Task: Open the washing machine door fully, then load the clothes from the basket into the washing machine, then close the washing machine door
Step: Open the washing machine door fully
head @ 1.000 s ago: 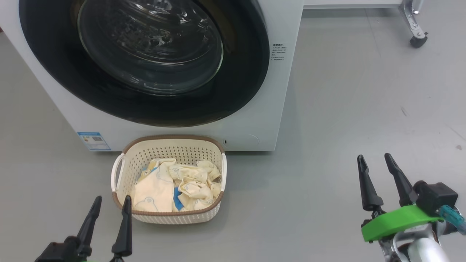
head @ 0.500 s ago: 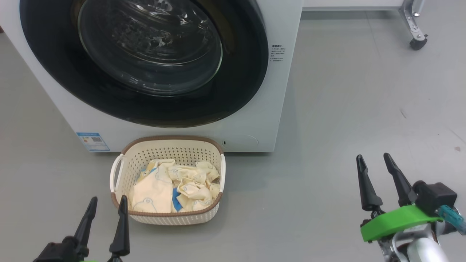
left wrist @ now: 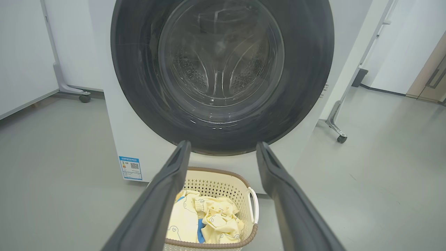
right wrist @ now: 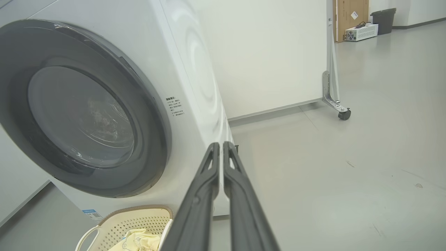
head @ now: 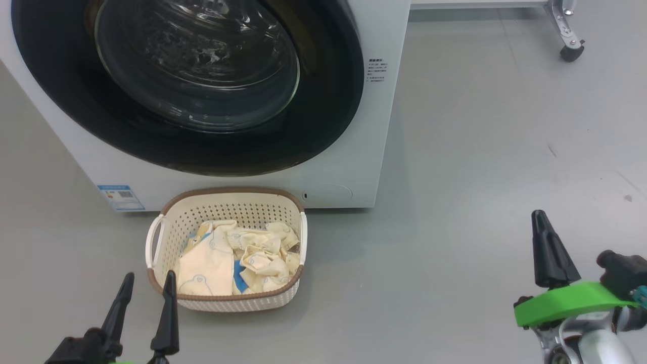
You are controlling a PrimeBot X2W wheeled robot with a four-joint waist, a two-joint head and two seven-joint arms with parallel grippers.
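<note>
**Progress:** none of the three stages is done, as far as the views show.

**Door** (head: 323,101): it sits flush against the front of the machine (head: 389,126). No gap shows along its black ring in the head view or the right wrist view, so it is judged shut. Through the glass (left wrist: 219,62) the drum (left wrist: 195,69) shows bare steel, with no garment inside.

**Basket** (head: 227,194): it stands upright on the floor (head: 455,151), just in front of the machine's lower edge and below the door.

**Clothes** (head: 212,258): all of them lie in the basket as a loose cream heap with blue patches, sitting below the rim.

**Left end effector** (head: 150,275): the fingers are spread with nothing between them. It is held low, just beside the basket's near left corner, and appears not to touch it. Its wrist view looks over the basket at the door.

**Right end effector** (right wrist: 221,144): the fingers are pressed together and grip nothing. It is over bare floor, well to the right of the basket, pointing toward the machine's right front edge.

**Outstanding:**
- Open the door fully.
- Transfer the clothes to the drum.
- Close the door.

**Judgement:** the step in hand is the approach to the door. No handle or recess can be made out on the ring. Whether the door's swing clears the basket cannot be told.
</note>
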